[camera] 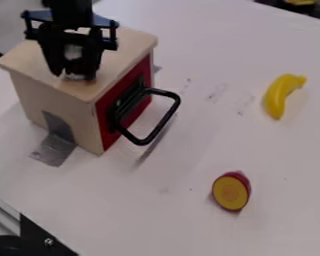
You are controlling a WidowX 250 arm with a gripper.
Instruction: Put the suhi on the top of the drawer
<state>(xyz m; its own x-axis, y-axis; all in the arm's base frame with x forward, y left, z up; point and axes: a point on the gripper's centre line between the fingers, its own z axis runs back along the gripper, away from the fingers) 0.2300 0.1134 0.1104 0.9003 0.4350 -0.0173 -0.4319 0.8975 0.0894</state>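
Observation:
The gripper (74, 76) hangs over the top of the wooden drawer box (126, 47) at the upper left, low over its front part. Between its fingers is a small dark and whitish piece that looks like the sushi (74, 66), largely hidden by them; the gripper is shut on it. Whether the sushi's underside touches the wood, I cannot tell. The box has a red front with a black handle (166, 120) facing right.
A yellow toy banana (276, 97) lies at the right. A round piece with a yellow face and dark red rim (230, 192) lies at the lower right. Grey tape (54, 149) is at the box's base. Black hardware (39, 237) occupies the lower left corner.

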